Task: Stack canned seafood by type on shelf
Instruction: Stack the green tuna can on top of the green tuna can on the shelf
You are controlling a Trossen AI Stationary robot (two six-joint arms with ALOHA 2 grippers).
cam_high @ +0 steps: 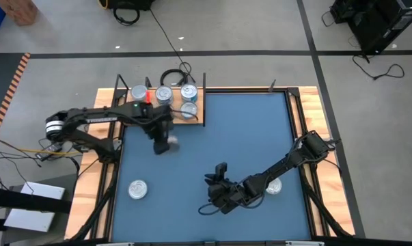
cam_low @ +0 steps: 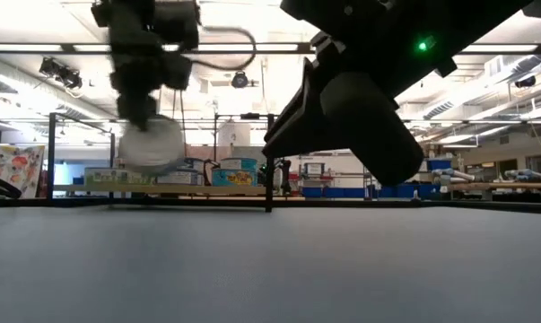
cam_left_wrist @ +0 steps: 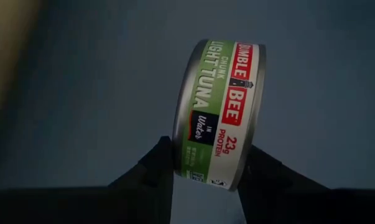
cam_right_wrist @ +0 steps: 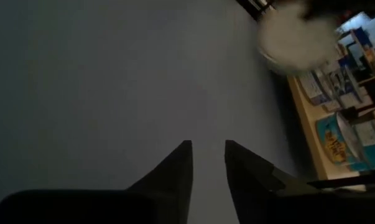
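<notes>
My left gripper is shut on a round tuna tin with a green and red label, above the blue mat just in front of the shelf. The tin also appears blurred in the low view. The shelf, a wooden board with black uprights, stands at the mat's far left and bears several silver tins. My right gripper is open a little over the bare mat near the front edge, with nothing between its fingers. My left gripper pinches the tin by its two flat ends, one finger on each. The fingers come from above, pointing steeply down. The tin stands on edge between them, its label wall toward the wrist camera, and it hangs clear of the mat.
One loose tin lies on the mat at the near left. Another tin lies at the near right, beside my right arm. A black cable coils behind the shelf. The mat's middle is bare.
</notes>
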